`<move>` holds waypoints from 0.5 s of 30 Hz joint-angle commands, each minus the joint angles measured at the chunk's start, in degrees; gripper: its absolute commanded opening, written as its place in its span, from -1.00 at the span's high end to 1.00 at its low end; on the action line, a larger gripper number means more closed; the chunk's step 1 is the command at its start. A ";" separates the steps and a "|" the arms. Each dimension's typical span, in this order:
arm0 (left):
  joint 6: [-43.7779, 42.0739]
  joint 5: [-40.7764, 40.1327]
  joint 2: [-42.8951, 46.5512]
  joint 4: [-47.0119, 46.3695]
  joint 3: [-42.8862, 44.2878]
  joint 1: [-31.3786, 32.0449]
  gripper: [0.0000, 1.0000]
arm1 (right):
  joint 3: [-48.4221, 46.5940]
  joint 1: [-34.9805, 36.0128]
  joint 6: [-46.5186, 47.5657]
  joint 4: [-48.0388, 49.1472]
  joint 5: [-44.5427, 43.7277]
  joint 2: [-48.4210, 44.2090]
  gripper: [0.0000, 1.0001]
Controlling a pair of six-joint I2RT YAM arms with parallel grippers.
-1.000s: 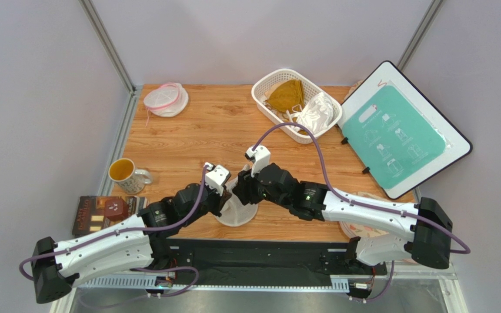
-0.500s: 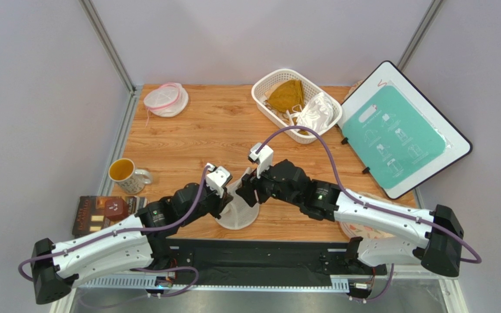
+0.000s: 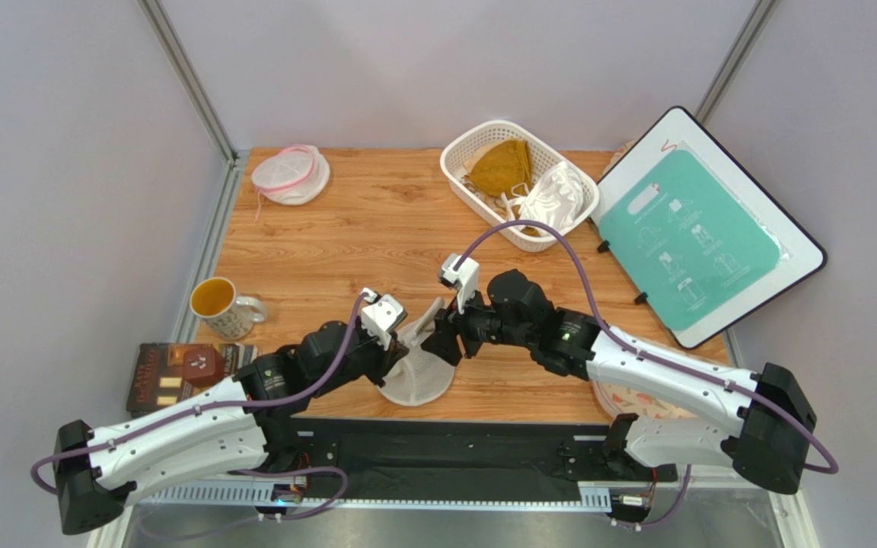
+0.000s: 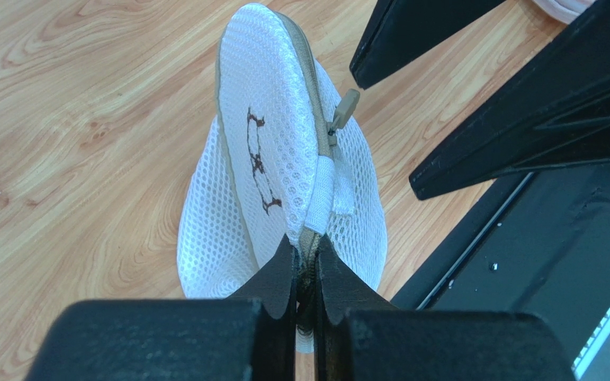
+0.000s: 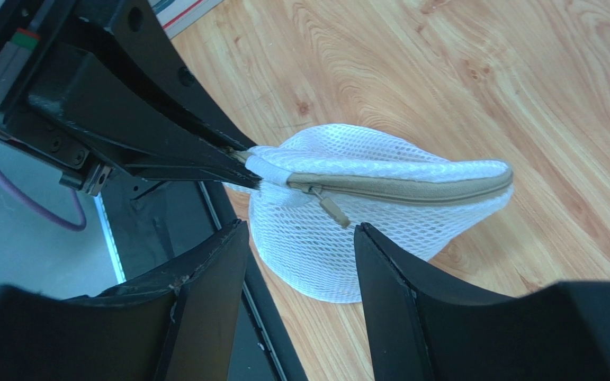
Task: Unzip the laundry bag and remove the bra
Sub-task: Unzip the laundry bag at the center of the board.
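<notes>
Left end effector (image 4: 306,246) is clenched on the seam of the whitish mesh laundry bag (image 4: 276,151) on the wooden tabletop (image 3: 329,246). Right end effector (image 5: 300,228) is spread, straddling the tan zipper pull (image 5: 334,212). The contents are hidden.

We see a light wooden table (image 3: 340,246), white mesh laundry bag (image 3: 418,377), cream mug (image 3: 219,304), white plastic basket (image 3: 468,196), pink-rimmed round mesh pouch (image 3: 290,175).

My left arm stretches forward and inward from its base, its pincer (image 4: 306,252) pinched tight on the zipper end of the laundry bag (image 4: 272,135). My right arm bends in from the opposite side, facing it. Its pincer (image 5: 300,232) is spread wide and grips nothing.
</notes>
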State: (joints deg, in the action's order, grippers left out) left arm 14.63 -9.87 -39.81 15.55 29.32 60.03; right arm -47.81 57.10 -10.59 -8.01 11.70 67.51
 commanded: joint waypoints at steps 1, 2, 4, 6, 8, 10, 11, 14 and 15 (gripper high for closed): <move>-1.36 1.43 0.53 -0.70 2.32 0.26 1.00 | -0.88 -0.41 1.97 3.17 4.29 1.22 -0.14; -1.36 1.78 0.61 -0.52 2.32 0.26 1.00 | -0.97 -0.50 2.06 3.35 4.29 1.66 -0.13; -1.45 2.04 0.61 -0.43 2.32 0.26 1.00 | -1.05 -0.85 2.33 3.62 4.12 2.01 -0.13; -1.54 2.13 0.79 -0.17 2.23 0.26 1.00 | -1.14 -1.38 2.41 3.62 4.12 2.45 -0.13; -1.54 2.13 1.05 -0.08 2.14 0.26 1.00 | -1.32 -1.64 2.59 3.62 4.38 2.54 -0.13; -1.63 2.22 1.14 0.00 2.06 0.26 1.00 | -1.32 -1.73 2.86 3.70 4.29 2.54 -0.13; -1.54 2.31 1.14 0.01 2.06 0.26 1.00 | -1.32 -1.82 3.12 3.62 4.03 2.54 -0.14; -1.71 2.40 1.05 0.09 1.97 0.26 1.00 | -1.49 -2.17 3.29 3.62 4.38 2.28 -0.14; -1.54 2.48 1.14 0.09 1.97 0.26 1.00 | -1.67 -2.34 3.21 3.70 4.38 2.37 -0.14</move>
State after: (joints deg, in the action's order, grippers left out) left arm 13.76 -8.36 -39.38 15.68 29.32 60.03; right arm -47.81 55.29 -8.71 -7.03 15.14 70.17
